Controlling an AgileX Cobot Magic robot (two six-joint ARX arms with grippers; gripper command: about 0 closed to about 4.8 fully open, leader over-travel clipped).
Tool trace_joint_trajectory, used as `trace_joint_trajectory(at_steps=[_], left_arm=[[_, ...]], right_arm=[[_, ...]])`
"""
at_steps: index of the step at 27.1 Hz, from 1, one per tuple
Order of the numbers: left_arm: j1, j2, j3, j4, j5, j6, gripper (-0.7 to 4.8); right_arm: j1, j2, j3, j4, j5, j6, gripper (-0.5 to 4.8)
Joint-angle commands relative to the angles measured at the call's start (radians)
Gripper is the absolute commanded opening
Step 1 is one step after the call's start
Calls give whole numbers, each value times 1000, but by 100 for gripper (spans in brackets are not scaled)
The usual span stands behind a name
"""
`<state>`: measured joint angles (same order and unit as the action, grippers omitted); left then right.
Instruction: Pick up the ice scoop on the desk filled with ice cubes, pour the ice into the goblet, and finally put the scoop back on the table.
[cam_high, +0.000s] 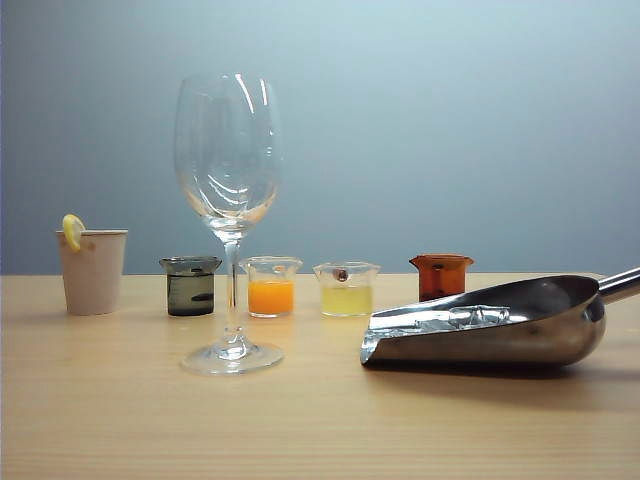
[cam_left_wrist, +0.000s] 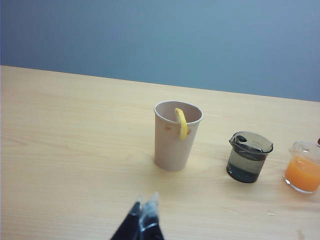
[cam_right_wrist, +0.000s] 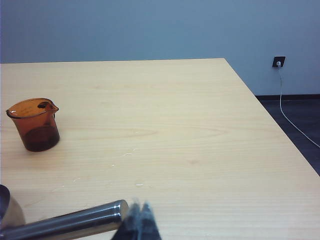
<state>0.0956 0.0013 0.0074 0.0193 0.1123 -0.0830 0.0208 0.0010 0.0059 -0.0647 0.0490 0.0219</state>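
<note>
The shiny metal ice scoop lies on the tan desk at the right, mouth facing left, with clear ice cubes in its trough. The tall empty goblet stands upright left of it. Neither gripper shows in the exterior view. In the right wrist view my right gripper is shut and empty, its tips just beside the end of the scoop's rod handle. My left gripper is shut and empty above bare wood, short of the paper cup.
Behind the goblet stand a beige paper cup with a lemon slice, a dark beaker, an orange beaker, a yellow beaker and an amber beaker. The table's right edge drops to a dark floor.
</note>
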Motion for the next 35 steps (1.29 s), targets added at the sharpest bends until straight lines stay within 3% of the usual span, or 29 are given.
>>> trace_joint_trajectory(at_steps=[1,11,14,17,20,24,26,31,35], left_arm=[[0,0,49,19,8,-4,-6],[0,64,326,-183,33,-23,-6],[0,140,441,-207,93,-22,-6],[0,204,542,-299,138,-22,-6],[0,270,640,-386,196,-16,-6],[0,330,743,-462,269,54,-6],[-2,355,804,-512,333,104,-6],[-37,375,849,-681,375,112,-6],[-82,377,853,-715,378,109,-6]], right_arm=[[2,0,48,-21,4,14,-6],[2,106,320,-174,-5,73,-6],[2,232,477,-223,-61,231,-6],[2,345,590,-319,-78,292,-6],[5,425,651,-347,-113,369,-6],[27,474,659,-352,-161,594,-6],[84,467,627,-365,-161,797,-6],[208,461,609,-343,-73,909,-6],[319,462,547,-269,0,1017,-6]])
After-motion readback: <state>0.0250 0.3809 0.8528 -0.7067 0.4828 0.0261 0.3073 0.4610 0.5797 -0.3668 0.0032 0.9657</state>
